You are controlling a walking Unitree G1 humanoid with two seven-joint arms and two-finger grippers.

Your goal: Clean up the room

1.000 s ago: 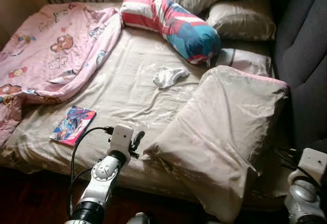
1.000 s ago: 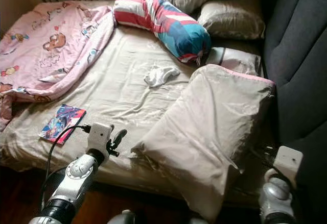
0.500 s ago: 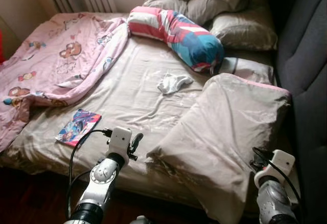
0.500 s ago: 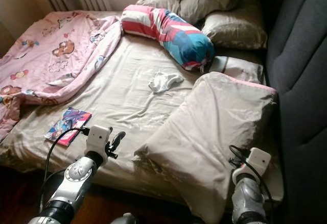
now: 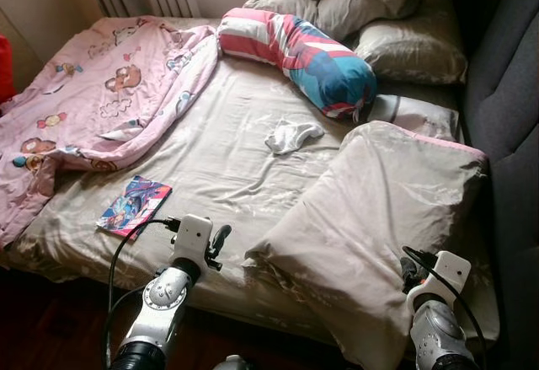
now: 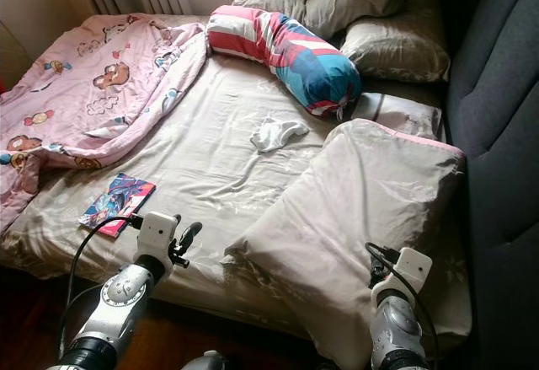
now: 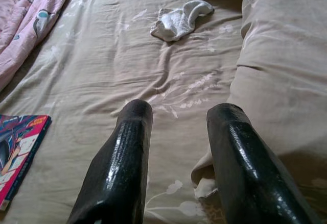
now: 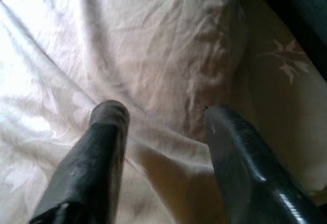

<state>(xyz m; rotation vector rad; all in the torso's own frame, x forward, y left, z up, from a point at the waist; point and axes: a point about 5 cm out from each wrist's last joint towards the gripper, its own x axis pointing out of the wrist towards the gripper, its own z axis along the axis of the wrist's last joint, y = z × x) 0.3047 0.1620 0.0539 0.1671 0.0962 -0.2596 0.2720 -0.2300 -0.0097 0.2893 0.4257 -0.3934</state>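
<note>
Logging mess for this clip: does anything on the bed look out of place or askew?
Yes. A crumpled white sock lies mid-mattress, a comic book sits near the foot edge, the pink blanket is bunched to one side, and a big pillow lies askew, overhanging the edge. Both grippers, left and right, are open.

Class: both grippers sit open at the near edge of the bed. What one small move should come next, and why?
Probably close the right gripper on the big pillow: its open fingers already straddle a fold of the pillowcase, while the left gripper hangs open beside the pillow's corner with nothing between its fingers.
</note>
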